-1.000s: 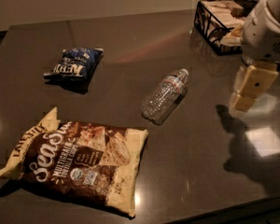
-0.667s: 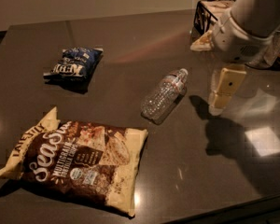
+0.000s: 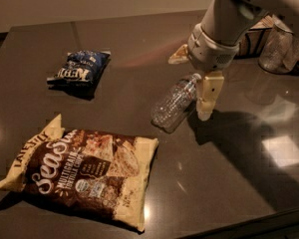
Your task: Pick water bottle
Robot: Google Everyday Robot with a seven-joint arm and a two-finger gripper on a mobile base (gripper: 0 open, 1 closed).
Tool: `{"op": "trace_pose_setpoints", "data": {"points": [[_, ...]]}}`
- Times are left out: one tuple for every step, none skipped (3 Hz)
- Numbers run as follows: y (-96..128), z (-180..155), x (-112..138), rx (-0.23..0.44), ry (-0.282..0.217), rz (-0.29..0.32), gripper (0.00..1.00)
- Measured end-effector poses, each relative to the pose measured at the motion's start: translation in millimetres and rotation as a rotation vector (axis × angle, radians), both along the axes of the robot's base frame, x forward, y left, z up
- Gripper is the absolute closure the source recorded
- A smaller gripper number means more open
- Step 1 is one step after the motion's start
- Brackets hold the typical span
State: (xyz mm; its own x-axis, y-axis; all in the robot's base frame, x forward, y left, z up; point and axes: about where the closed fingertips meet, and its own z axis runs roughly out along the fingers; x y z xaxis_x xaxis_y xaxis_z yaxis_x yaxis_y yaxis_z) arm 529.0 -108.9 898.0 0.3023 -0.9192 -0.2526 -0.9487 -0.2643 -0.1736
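Gripper (image 3: 188, 88) astride the water bottle (image 3: 170, 107) half hides a basket (image 3: 256, 39)

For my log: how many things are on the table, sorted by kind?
Snack bags: 2 (brown chip bag, blue snack bag)
Water bottle: 1
Glass jar: 1
Basket: 1
Total: 5
The gripper is open at the water bottle's cap end.

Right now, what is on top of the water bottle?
Nothing rests on the water bottle. The gripper hangs open over its cap end, one finger on each side. The arm covers the table just behind the cap.
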Motion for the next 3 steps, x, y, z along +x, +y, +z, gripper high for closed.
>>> {"op": "trace_pose_setpoints", "data": {"points": [[5.2,-28.1,20.0,-0.059,0.035,0.066,0.00],[4.0,-49.3,35.9,-0.117,0.058,0.101,0.18],[2.9,-53.2,48.4,-0.151,0.061,0.097,0.41]]}}
